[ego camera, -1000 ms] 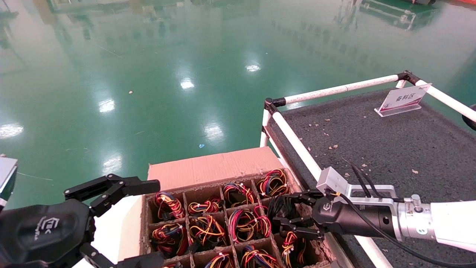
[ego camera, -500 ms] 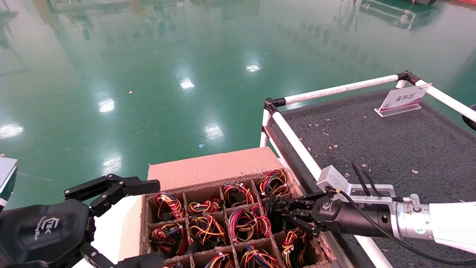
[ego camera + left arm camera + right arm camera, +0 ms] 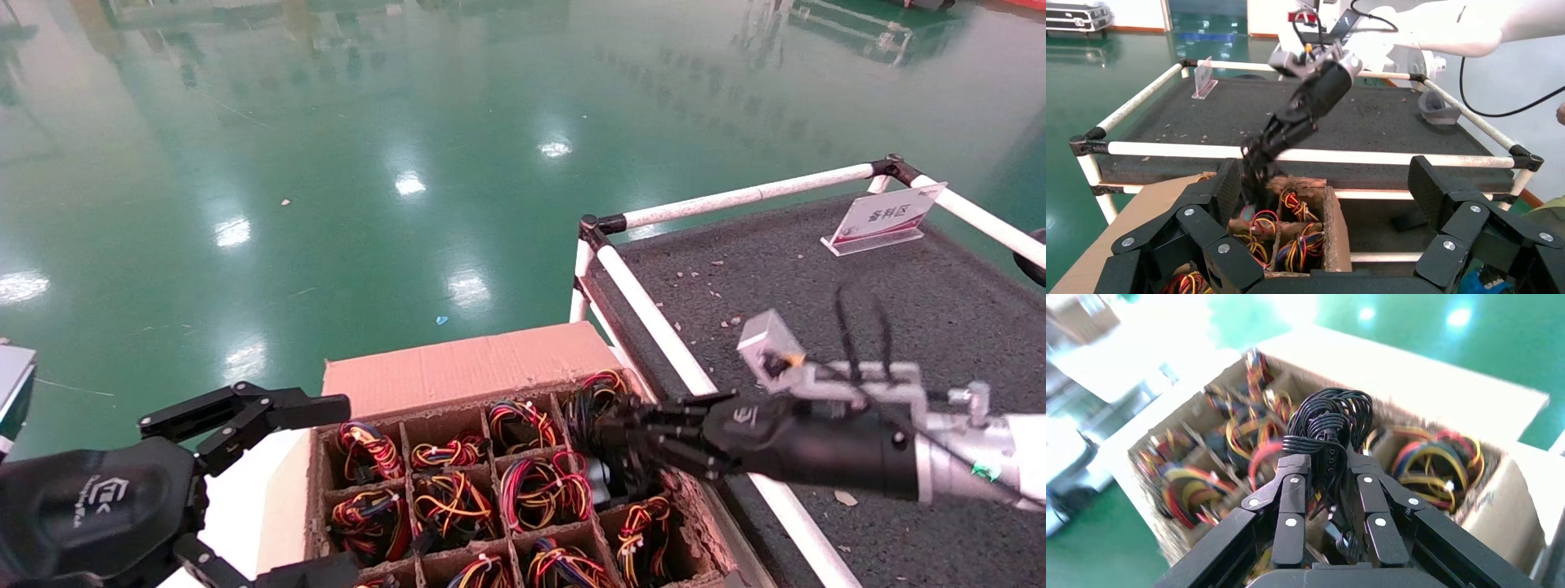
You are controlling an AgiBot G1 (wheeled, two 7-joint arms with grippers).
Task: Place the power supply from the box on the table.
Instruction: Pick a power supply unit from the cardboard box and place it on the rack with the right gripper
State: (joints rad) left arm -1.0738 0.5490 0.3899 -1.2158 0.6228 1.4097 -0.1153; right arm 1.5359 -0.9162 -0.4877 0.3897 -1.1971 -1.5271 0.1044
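Cables first: from the head view I see my right pincer [image 3: 625, 441] clamped on the black cable bundle of the power supply [image 3: 603, 488], whose grey body now shows partly raised in its cell at the box's [image 3: 458, 371] right edge. A second ago the pincer sat lower over that cell with fingers spread; half a second ago it was closing; now the arm has risen and tilted toward the worktop [image 3: 817, 310], so I judge the lift has begun. My left pincer [image 3: 245, 490] is parked beside the box, fingers wide apart.

Through the left wrist camera, the right pincer [image 3: 1257, 153] reaches down from over the worktop [image 3: 1389, 116] into the far cells of the box [image 3: 1333, 226], with the white rail just behind it. The left pincer's fingers [image 3: 1211, 245] frame the shot, spread.

On the right wrist camera the black loops of the power supply [image 3: 1329, 425] stand between the pincer's [image 3: 1329, 478] fingers, gripped tight, coloured wire bundles below. Next, I reckon, comes clearing the rail without the cables slipping.
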